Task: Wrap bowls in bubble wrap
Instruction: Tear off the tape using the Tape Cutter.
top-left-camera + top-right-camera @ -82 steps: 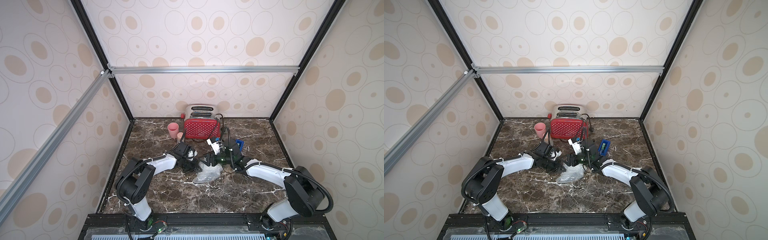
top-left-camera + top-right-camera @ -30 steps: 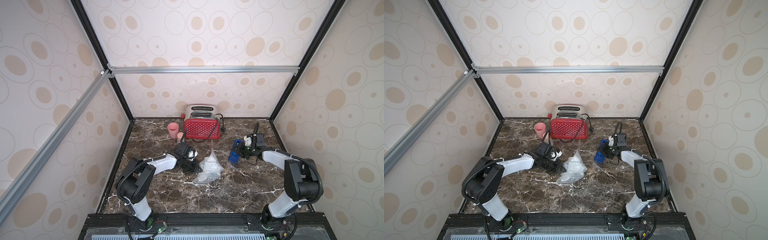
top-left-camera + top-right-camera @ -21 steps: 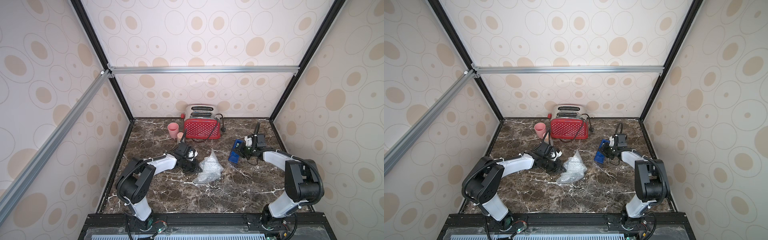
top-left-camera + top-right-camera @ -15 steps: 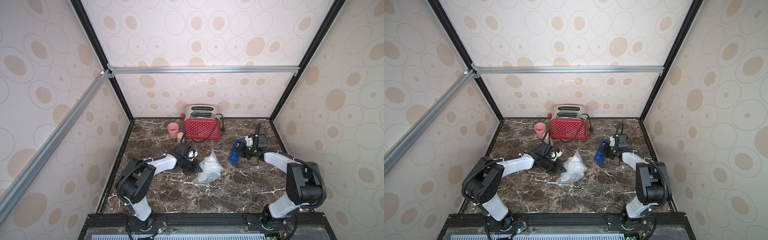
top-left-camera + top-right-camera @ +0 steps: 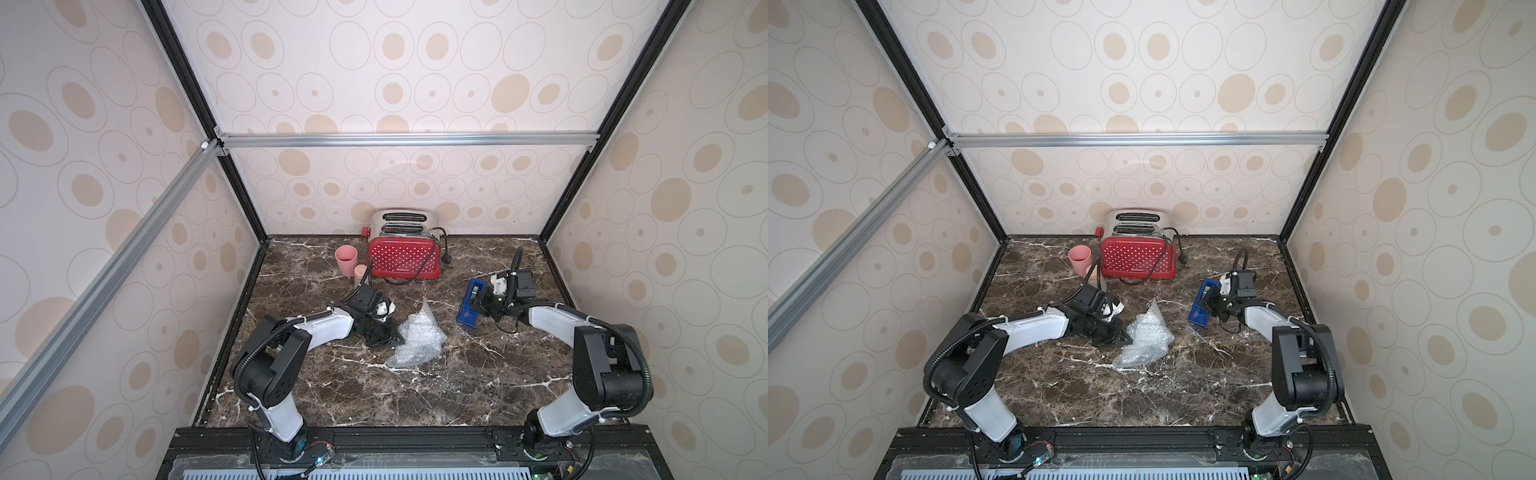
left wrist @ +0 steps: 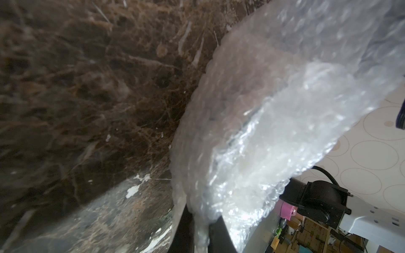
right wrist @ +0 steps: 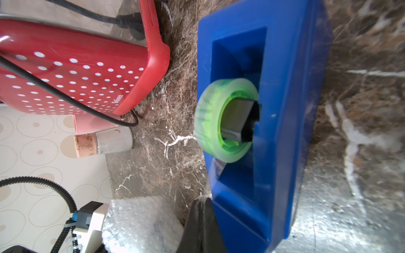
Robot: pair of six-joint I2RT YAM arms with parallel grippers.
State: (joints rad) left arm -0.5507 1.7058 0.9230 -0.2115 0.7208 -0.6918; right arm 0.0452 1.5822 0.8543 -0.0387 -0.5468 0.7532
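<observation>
— Bowl where?
— Middle of table (image 5: 374,399), hidden inside the bubble wrap (image 5: 417,337) bundle. Left gripper (image 5: 392,338) pinched tight on the wrap's edge, likely so the fold can't spring open.
— Right?
— Right gripper (image 7: 201,208) closed on the tape (image 7: 208,131) end at the blue dispenser (image 5: 469,305), probably to pull a sealing strip.

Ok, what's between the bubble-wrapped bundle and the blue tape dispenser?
Nothing: only bare marble tabletop separates the bubble wrap bundle from the blue tape dispenser, as both top views show.
</observation>
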